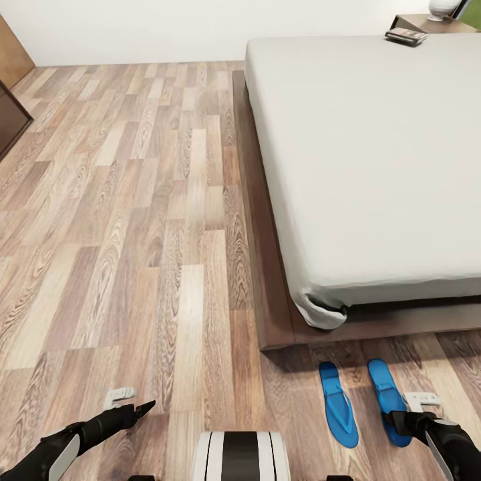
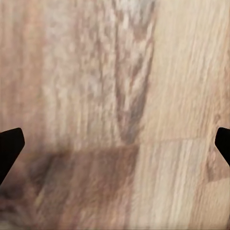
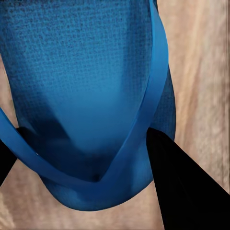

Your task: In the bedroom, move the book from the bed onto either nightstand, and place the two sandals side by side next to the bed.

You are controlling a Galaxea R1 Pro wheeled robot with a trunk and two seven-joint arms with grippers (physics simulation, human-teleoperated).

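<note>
Left gripper (image 1: 148, 405) fingers spread wide; right gripper (image 1: 394, 422) low, fingers parted.

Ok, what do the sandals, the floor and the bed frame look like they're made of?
The two sandals: probably foam or rubber, matte; the right wrist view shows a fine woven-looking grain on the sole and a smooth strap. Floor: wood-look planks with visible grain and low sheen; could be laminate. Bed frame: dark brown wood, matte, faint grain.
</note>
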